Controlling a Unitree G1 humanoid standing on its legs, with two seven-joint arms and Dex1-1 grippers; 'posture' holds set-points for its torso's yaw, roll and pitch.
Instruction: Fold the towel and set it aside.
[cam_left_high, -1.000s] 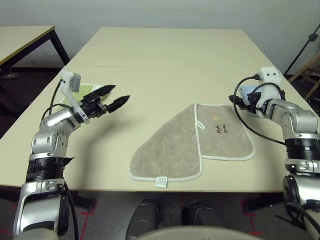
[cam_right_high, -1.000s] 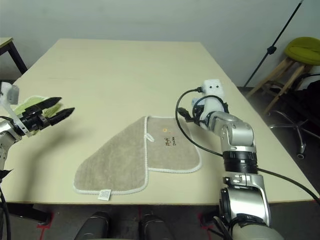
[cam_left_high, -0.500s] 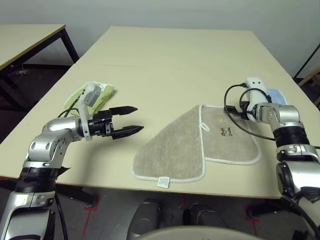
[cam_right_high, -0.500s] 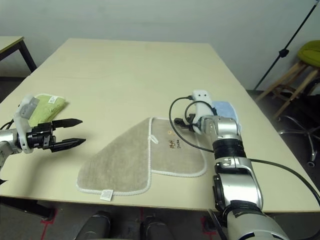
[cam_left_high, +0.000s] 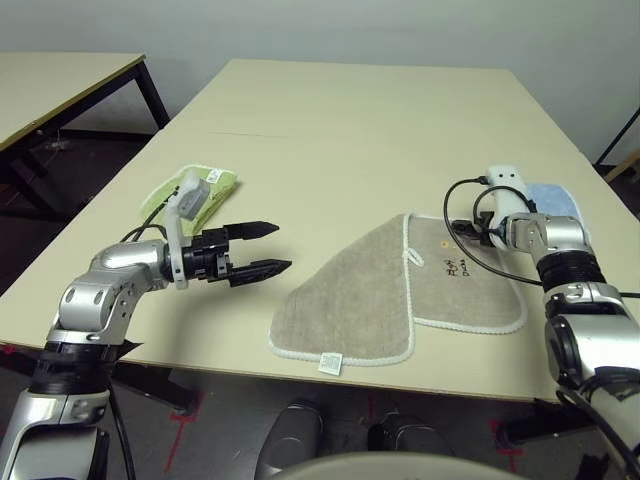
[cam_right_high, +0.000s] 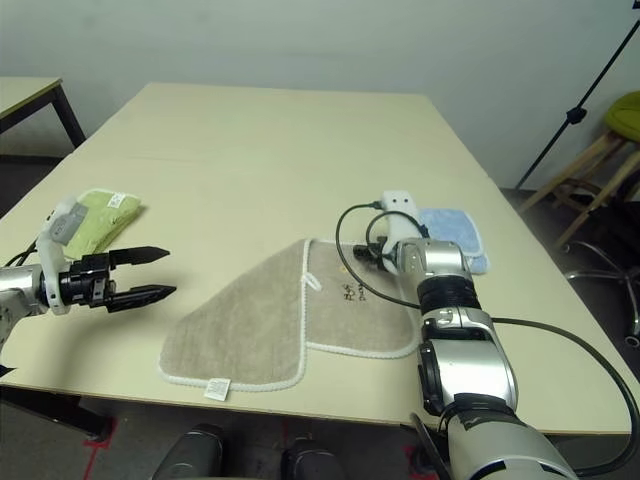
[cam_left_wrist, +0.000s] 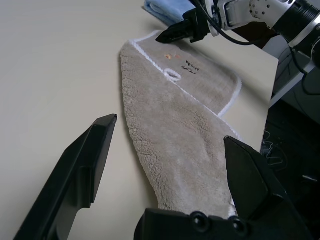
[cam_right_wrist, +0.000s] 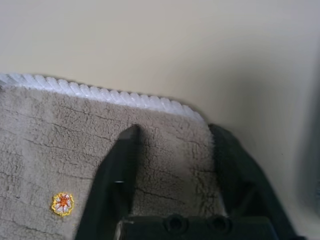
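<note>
Our table (cam_left_high: 350, 110) is wide and mostly bare beyond the towel (cam_left_high: 390, 290), so there is plenty of room to carry a fold away from us, but far less toward us: the towel, already doubled over with a flap lying across its left part, sits near the table's front edge, its white tag (cam_left_high: 328, 363) almost at the lip. We judge the main risk is dragging the cloth toward that edge while lifting, which could tip it off. The right gripper (cam_right_wrist: 172, 137) is down on the towel's far right corner, its fingers partly drawn together with cloth between them; whether they actually pinch the pile we cannot tell, and if they only brush the top layer the corner may slip out as we lift. Just beyond that corner lies the blue cloth (cam_left_high: 553, 197), close enough that a sweep to the right could snag or shove it. The left gripper (cam_left_high: 268, 248) hangs above the table to the left of the towel, fingers wide apart and holding nothing; the green cloth (cam_left_high: 195, 190) lies behind it, so backing that arm up carelessly could knock it. The looped hang tab (cam_left_wrist: 173, 75) on the seam could catch a fingertip
</note>
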